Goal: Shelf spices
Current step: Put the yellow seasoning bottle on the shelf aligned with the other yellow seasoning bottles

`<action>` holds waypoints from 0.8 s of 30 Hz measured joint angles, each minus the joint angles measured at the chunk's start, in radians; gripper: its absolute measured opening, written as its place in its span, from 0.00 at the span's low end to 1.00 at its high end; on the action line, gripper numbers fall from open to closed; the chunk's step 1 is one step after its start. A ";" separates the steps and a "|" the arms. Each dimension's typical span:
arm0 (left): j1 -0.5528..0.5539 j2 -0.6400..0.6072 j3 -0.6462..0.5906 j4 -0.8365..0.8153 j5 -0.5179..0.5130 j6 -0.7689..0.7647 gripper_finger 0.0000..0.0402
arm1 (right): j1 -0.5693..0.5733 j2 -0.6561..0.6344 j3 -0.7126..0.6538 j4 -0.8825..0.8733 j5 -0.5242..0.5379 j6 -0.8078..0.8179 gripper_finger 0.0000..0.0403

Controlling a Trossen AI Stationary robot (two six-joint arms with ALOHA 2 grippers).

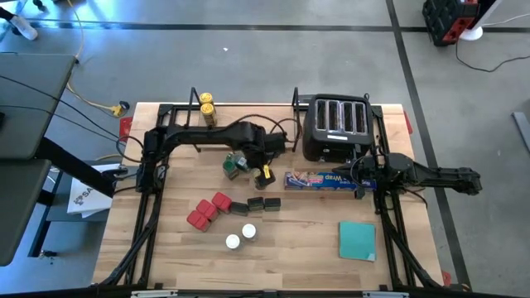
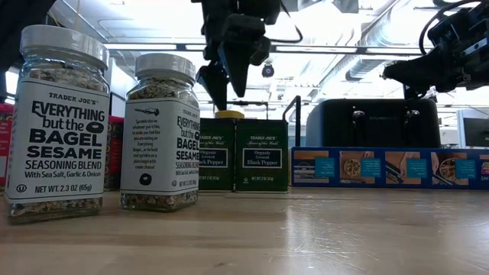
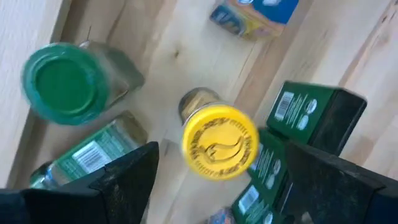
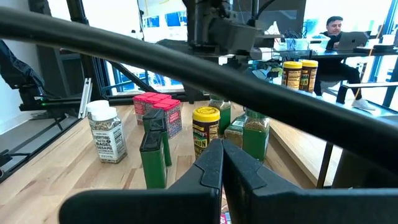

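Note:
My left gripper (image 1: 263,164) hangs open over the middle of the table, fingers pointing down. Its two fingers stand on either side of an upright yellow-lidded spice jar (image 3: 219,142), above its lid and apart from it (image 2: 229,114). Two green-lidded jars (image 3: 65,81), one lying on its side, and green pepper tins (image 3: 311,112) are close around it. Red tins (image 1: 207,211) and two white-capped jars (image 1: 240,236) stand nearer the front edge. Two yellow-lidded jars (image 1: 205,108) stand on the left end of the shelf (image 1: 252,108) at the far edge. My right gripper (image 4: 221,162) waits shut at the table's right.
A black toaster (image 1: 335,124) stands at the far right beside the shelf. A long blue wrap box (image 1: 323,180) lies between the spices and my right arm. A teal square (image 1: 356,240) lies at the front right. Bare wood shows along the front edge.

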 joint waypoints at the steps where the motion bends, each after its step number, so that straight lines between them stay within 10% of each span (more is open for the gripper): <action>1: -0.008 0.000 -0.009 0.010 -0.013 -0.015 0.85 | 0.000 0.000 0.000 0.000 0.000 0.000 0.00; 24: -0.028 0.000 -0.147 0.125 -0.069 -0.022 0.76 | 0.000 0.000 0.000 0.000 0.000 0.000 0.00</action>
